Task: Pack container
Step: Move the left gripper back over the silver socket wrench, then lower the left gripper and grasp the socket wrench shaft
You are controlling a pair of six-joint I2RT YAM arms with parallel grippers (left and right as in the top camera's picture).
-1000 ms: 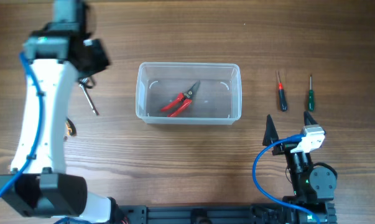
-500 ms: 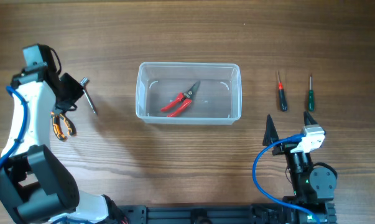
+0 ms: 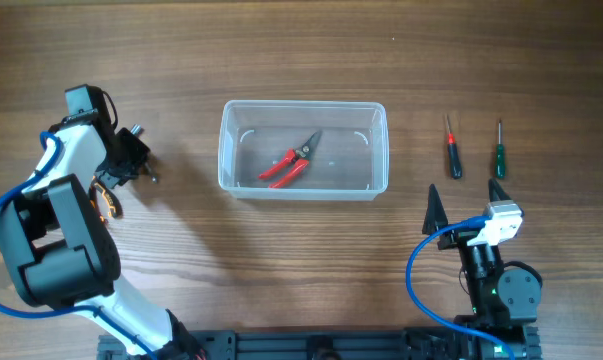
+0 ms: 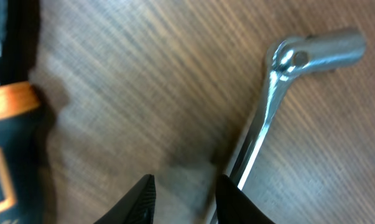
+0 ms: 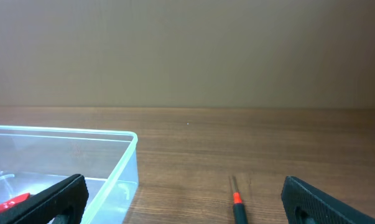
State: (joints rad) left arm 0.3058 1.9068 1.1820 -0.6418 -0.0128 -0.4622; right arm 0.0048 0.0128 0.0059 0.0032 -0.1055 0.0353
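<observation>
The right gripper [image 3: 464, 188] rests nearest, right of the container [image 3: 224, 150], jaws released. The container sits mid-worktop [image 3: 301, 260], holding red-handled cutters [image 3: 289, 164]. Left of the container, the left gripper [image 4: 184, 200] hovers, jaws parted, over a metal wrench [image 4: 262, 130]. A red screwdriver [image 3: 451, 150] and a green screwdriver [image 3: 499, 152] lie right of the container.

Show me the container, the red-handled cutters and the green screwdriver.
container [image 3: 301, 104], overhead view, on the far rim.
red-handled cutters [image 3: 300, 155], overhead view, at the pivot.
green screwdriver [image 3: 499, 160], overhead view, on the handle.
</observation>
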